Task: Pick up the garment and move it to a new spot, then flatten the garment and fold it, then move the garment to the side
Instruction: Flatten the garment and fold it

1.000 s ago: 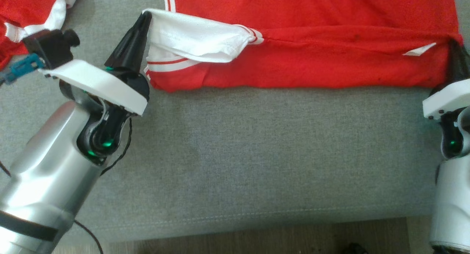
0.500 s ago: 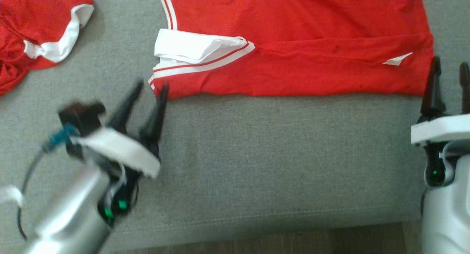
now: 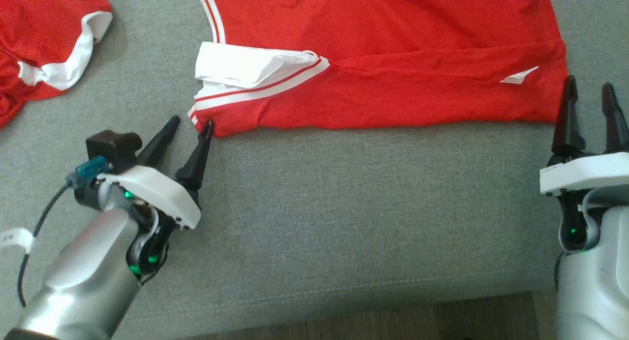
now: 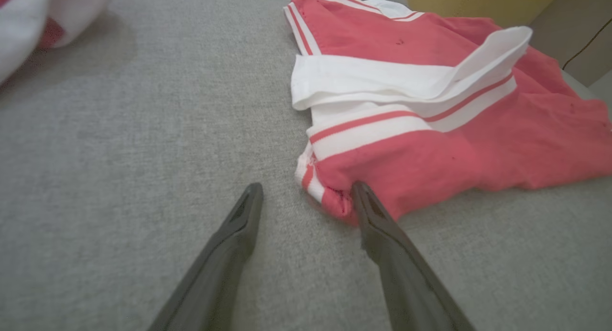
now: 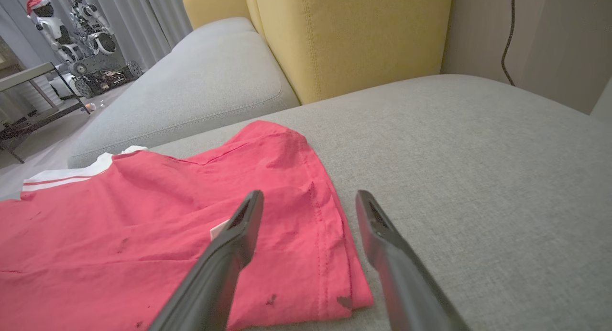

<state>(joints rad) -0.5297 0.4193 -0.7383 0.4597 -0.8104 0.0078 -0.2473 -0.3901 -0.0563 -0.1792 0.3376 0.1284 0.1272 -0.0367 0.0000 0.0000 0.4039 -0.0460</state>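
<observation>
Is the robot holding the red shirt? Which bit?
Nothing is held. The left gripper and right gripper are open beside the red shirt, at its near corners.

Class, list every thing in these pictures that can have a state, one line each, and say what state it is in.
Red garment, folded over, lying flat on the grey cushion, not held.
Left gripper, open, empty, one fingertip at the garment's near left corner.
Right gripper, open, empty, by the garment's right edge.
Second red garment, crumpled, lying apart at the far left.
</observation>
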